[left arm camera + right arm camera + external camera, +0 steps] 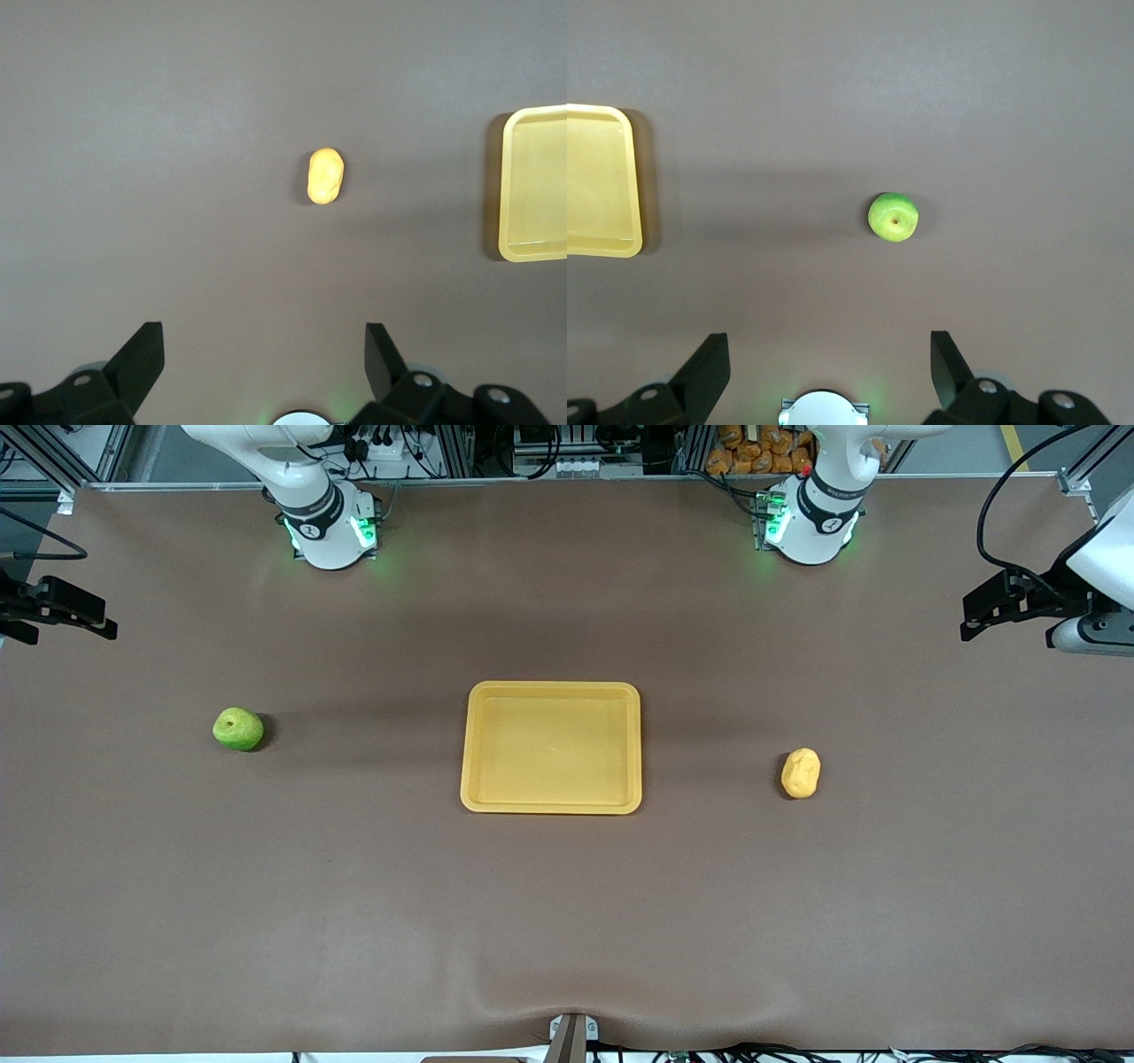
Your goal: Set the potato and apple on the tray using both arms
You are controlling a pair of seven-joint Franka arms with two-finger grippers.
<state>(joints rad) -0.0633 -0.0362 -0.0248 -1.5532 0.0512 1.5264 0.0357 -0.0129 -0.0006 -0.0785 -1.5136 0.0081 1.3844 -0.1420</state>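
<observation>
The yellow-orange tray [475, 748] lies flat mid-table and holds nothing. The green apple [237, 729] sits on the table toward the right arm's end. The yellow-orange potato [800, 772] lies toward the left arm's end. My left gripper [973, 622] hangs open and empty, high over its end of the table. Its wrist view shows the potato [325, 175], a tray edge [523, 186] and the gripper [264, 341]. My right gripper [99, 622] hangs open and empty over its own end. Its wrist view shows the apple [893, 217], a tray corner [616, 177] and the gripper [830, 350].
The two arm bases [328, 531] [811, 527] stand along the table edge farthest from the front camera. A small metal bracket [571, 1036] sits at the nearest edge. The brown table mat [567, 912] is bare apart from the tray and the apple and the potato.
</observation>
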